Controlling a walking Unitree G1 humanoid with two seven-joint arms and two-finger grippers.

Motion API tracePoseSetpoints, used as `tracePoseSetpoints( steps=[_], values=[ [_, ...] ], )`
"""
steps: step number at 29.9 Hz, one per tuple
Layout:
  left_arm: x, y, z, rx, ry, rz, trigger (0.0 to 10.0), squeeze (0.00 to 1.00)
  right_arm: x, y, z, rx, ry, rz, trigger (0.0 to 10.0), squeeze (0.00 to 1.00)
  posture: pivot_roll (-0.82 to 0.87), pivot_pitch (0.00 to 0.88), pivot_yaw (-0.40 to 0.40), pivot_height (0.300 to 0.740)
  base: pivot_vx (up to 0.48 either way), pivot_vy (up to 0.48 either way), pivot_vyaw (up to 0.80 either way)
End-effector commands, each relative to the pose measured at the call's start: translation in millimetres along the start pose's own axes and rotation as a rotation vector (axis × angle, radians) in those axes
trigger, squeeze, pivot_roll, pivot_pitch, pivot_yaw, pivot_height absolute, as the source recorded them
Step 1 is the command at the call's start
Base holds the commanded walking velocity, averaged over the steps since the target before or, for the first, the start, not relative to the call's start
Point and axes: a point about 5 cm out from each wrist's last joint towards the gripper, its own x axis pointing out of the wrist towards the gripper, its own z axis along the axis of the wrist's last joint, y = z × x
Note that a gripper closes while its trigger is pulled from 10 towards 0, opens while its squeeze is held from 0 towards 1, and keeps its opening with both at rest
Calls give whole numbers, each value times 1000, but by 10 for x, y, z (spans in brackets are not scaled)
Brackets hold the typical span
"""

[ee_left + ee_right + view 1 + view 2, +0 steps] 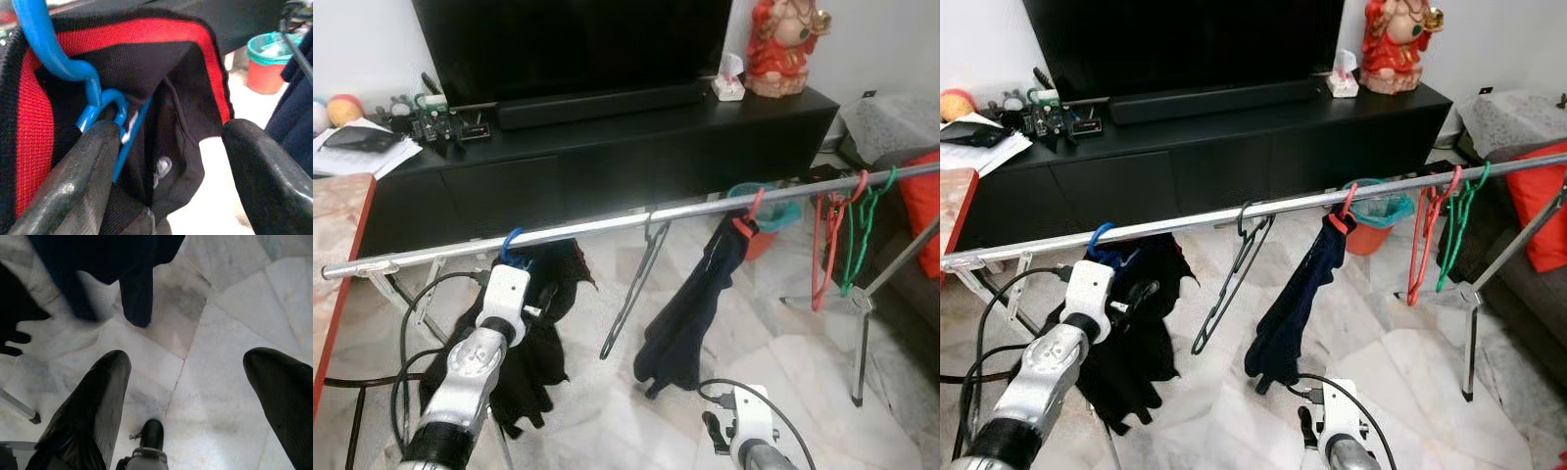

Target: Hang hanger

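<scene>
Blue hanger (512, 245) w/ black shirt (533, 333) hooked over rail (607, 227); my left gripper (166, 147) just below rail, fingers spread, one touching it. Hanging looks done; next, back off w/o snagging. Right gripper (188, 387) low, open, idle.

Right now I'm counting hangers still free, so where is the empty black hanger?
The empty black hanger hangs mid-rail on the silver drying rail, between the black garment on the blue hanger to its left and the dark navy garment to its right.
</scene>
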Motion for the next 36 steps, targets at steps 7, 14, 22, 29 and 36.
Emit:
tracePoseSetpoints(
  steps=[7,14,22,29,36],
  values=[
    [-195,-163,102,83,-22,-149,10000,0,10,-39,54,-16,-13,-3,10000,0,31,0,-69,740,0,0,0],
    [-277,-19,239,191,-17,-149,10000,0,15,-26,71,-15,-16,0,10000,0,29,0,-65,740,0,0,0],
    [-260,-1,353,343,5,-146,10000,0,22,-18,96,-12,-21,-4,10000,0,22,0,-63,740,0,0,0],
    [-264,-51,208,449,82,-156,10000,0,20,-25,89,-14,-18,-3,10000,0,22,0,-69,740,0,0,0],
    [-247,-13,97,534,151,-93,10000,0,20,-28,88,-16,-17,-3,10000,0,16,0,-67,740,0,0,0]
  ],
)
